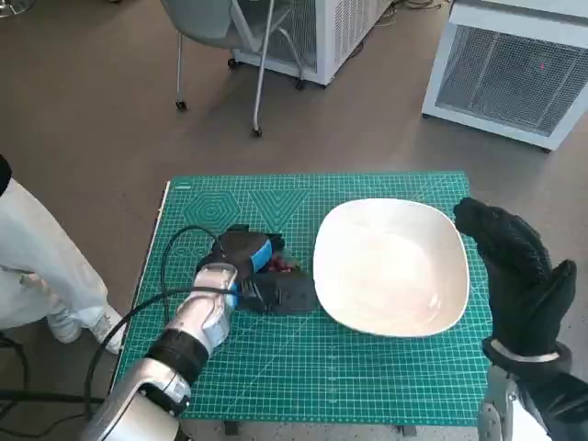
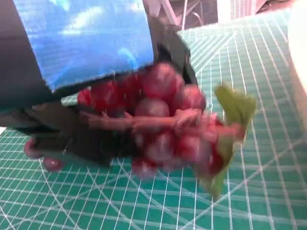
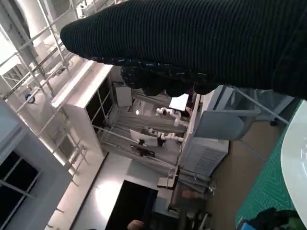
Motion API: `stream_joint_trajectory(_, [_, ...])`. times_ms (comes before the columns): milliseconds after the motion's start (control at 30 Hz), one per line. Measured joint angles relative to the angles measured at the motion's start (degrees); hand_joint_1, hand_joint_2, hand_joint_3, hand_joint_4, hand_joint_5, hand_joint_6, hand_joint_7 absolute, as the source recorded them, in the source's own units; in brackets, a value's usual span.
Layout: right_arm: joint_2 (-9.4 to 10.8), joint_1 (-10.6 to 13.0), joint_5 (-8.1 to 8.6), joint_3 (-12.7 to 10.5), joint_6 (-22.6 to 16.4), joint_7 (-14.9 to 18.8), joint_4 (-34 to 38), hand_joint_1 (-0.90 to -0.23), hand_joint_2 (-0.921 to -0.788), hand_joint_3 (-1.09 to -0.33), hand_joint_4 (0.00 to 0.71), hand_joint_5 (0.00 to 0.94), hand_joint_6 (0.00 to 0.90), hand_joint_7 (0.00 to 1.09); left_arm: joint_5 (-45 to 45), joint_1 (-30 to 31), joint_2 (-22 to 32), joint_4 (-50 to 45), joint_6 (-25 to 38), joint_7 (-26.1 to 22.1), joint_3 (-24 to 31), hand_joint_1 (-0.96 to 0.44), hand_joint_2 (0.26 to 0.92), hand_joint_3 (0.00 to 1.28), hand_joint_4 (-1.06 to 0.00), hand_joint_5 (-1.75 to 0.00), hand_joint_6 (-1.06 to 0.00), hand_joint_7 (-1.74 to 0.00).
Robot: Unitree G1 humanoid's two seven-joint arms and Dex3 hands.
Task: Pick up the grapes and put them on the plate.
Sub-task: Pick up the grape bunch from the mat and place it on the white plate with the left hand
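A bunch of red grapes with a green leaf lies under my left hand on the green mat, just left of the plate. In the left wrist view the grapes sit against the palm of my left hand, and its black fingers close round them. The picture there is blurred. The white plate is empty and sits right of centre on the mat. My right hand hovers by the plate's right edge, fingers stretched out and holding nothing. In the right wrist view the glove fills the top.
The green cutting mat covers the small table. A black cable loops along my left forearm. A person's white-clad leg stands at the left. A chair and white machines stand on the floor beyond the table.
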Motion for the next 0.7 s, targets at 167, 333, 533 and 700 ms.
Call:
stream_joint_trajectory(167, [0.0, 0.0, 0.05, 0.0, 0.0, 0.0, 0.0, -0.523, -0.921, -0.549, 0.464, 0.0, 0.126, 0.57, -1.0, 0.5, 0.5, -1.4, -0.3, -1.2, 0.4, 0.0, 0.921, 0.21, -0.42, -1.6, -0.61, -1.02])
stream_joint_trajectory(333, [0.0, 0.0, 0.06, 0.0, 0.1, 0.0, 0.0, -0.523, -0.921, -0.549, 0.464, 0.0, 0.126, 0.57, -1.7, 0.9, 0.9, -2.2, -0.8, -2.1, 1.1, 0.0, 0.921, 0.2, -0.44, -1.6, -0.62, -1.0])
stream_joint_trajectory(533, [0.0, 0.0, 0.07, 0.0, 0.1, 0.0, 0.0, -0.522, -0.921, -0.549, 0.464, 0.0, 0.125, 0.57, -2.4, 1.3, 1.6, -2.9, -1.9, -2.5, 1.6, 0.0, 0.921, 0.19, -0.45, -1.59, -0.63, -0.98])
stream_joint_trajectory(700, [0.0, -0.1, 0.07, 0.0, 0.1, 0.0, 0.1, -0.522, -0.921, -0.548, 0.464, 0.0, 0.126, 0.57, -2.8, 1.7, 2.0, -3.8, -2.1, -2.7, 1.7, 0.0, 0.92, 0.19, -0.45, -1.59, -0.63, -0.98])
